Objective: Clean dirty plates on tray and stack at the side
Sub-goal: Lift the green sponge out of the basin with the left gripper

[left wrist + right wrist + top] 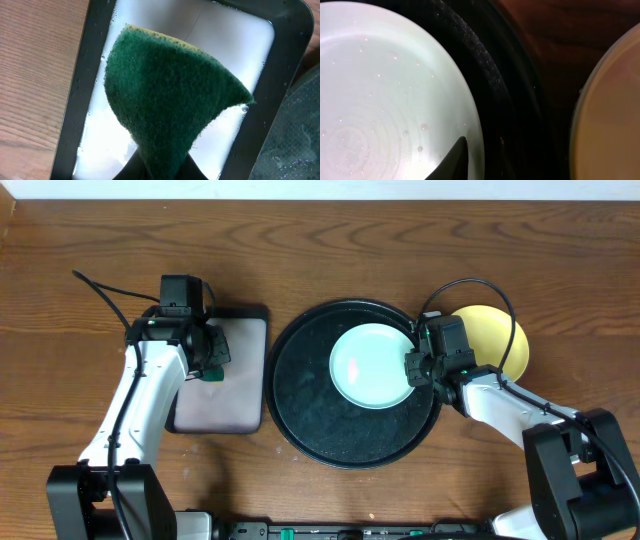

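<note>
Sitting right of centre on the tray (310, 430), the mint plate (365, 365) has the right gripper (418, 367) at its rim.
Plate lies flat, beaded with droplets, a faint pinkish tinge on it. One dark fingertip (454, 159) lies over its edge; the other is hidden, so I can't tell whether it's pinched, though it looks like a steadying hold. Just outside the tray, the yellow plate (495, 340) rests on the table (100, 240), likely the stacking spot. Far left, the left gripper (162, 170) pinches a green sponge (170, 90) above the wet rectangular tray (75, 100), ready to set it down.
</note>
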{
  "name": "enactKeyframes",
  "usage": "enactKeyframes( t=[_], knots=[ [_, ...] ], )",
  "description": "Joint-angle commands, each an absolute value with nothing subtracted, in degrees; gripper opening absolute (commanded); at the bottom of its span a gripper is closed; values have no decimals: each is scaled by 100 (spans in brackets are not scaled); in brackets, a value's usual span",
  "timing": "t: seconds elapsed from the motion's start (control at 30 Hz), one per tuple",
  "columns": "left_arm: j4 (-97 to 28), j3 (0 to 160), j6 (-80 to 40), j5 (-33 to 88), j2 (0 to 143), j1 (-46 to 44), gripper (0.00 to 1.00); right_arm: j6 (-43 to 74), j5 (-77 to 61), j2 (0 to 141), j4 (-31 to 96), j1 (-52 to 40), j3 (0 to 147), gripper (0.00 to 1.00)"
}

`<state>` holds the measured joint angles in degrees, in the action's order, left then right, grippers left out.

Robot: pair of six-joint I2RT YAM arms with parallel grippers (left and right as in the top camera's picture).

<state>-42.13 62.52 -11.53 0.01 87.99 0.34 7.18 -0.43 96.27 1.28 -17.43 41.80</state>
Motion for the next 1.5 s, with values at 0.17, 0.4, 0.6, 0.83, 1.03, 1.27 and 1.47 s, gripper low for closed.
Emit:
enactKeyframes(
  t=[0.17,0.4,0.6,0.83,1.03,1.27,1.47],
  knots=[
    [-3990,6399,-854,-71,8774,69,7,770,-30,9668,95,-1728,4156,1],
    [-3538,6401,-620,-73,8385,69,8,893,-600,9660,-67,-1730,4187,1],
    [-3389,6401,-622,-73,7581,69,7,1223,-764,9653,-47,-1730,4200,1],
    [-3382,6401,-617,-75,6941,69,7,1238,-932,9655,-43,-1730,4200,1],
    [-3350,6401,-602,-222,6810,69,7,1238,-932,9655,-34,-1730,4200,1],
    [-3398,6510,-604,-242,6827,69,7,1238,-932,9655,-34,-1730,4200,1],
    [-4462,7524,-628,-233,7459,67,7,1238,-932,9655,-34,-1730,4200,1]
  ],
)
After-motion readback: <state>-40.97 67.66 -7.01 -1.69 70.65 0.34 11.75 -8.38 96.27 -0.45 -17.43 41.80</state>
